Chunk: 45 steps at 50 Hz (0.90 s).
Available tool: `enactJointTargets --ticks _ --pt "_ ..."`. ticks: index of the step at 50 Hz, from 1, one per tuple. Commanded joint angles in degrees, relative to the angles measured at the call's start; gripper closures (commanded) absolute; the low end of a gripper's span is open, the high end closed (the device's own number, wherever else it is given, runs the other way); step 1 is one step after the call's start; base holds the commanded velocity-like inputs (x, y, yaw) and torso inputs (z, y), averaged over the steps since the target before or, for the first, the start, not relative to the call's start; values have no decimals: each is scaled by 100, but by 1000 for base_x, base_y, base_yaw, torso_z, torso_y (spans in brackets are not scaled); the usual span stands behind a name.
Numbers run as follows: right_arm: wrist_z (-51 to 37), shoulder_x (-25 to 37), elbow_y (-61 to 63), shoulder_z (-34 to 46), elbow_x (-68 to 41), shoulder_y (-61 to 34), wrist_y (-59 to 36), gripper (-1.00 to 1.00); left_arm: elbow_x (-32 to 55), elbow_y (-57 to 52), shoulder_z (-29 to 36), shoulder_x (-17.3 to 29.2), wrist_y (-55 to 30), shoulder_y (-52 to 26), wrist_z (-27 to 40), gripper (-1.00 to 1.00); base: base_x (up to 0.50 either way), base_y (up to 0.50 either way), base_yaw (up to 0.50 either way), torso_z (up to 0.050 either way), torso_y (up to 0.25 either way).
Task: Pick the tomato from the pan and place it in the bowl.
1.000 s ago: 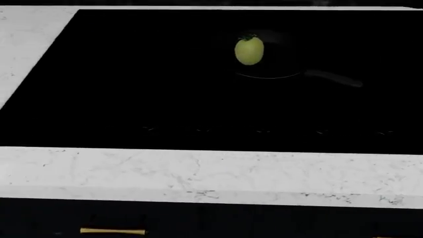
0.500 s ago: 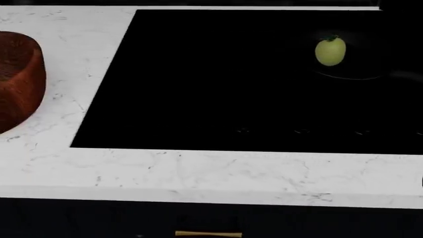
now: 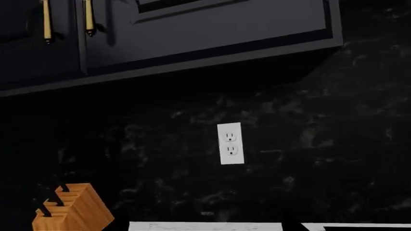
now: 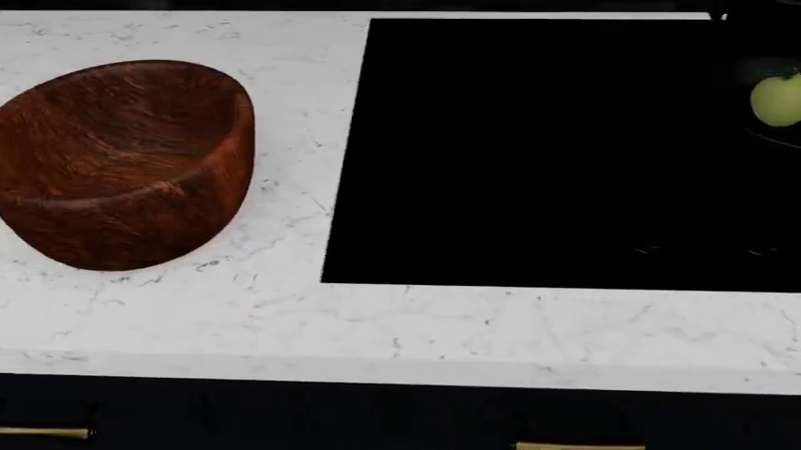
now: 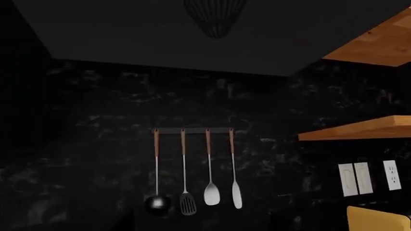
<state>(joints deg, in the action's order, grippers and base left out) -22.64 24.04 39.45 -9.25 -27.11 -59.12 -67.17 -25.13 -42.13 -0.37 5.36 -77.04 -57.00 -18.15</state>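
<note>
Sitting at the far right edge of the head view, the small round yellow-green tomato (image 4: 778,99) rests in the black frying pan (image 4: 766,133), which barely shows against the glossy black cooktop (image 4: 526,150), so I judge the right arm the nearer for the reach. Well apart to the left, on the white veined marble counter (image 4: 375,328), stands the large reddish-brown wooden bowl (image 4: 119,159), streaky-grained and thick-rimmed. The fingertips of the 2 grippers show faintly at the bottom edge of the wrist views, both wrist cameras facing the dark wall, and their fingers stand apart.

No readable text, labels or numbers anywhere.
</note>
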Motion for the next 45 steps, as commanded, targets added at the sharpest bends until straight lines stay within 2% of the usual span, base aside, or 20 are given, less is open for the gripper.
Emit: enactJointTargets --ticks 1,6,22,45 --pt "129 -79 -383 -129 52 58 332 -100 -104 443 -21 -121 248 -23 -83 -100 -1 500 0 0 0" --pt "130 -65 -427 -181 39 88 325 -100 -45 483 -63 -132 316 11 -44 -100 -1 422 0 0 0" --pt "25 -130 -311 -744 -222 23 -51 -100 20 506 111 -144 225 -111 74 -100 10 6 0 0 0" --pt "10 -101 -138 -951 -440 -17 -254 -100 106 416 194 -89 46 -194 165 -100 300 0 0 0 0"
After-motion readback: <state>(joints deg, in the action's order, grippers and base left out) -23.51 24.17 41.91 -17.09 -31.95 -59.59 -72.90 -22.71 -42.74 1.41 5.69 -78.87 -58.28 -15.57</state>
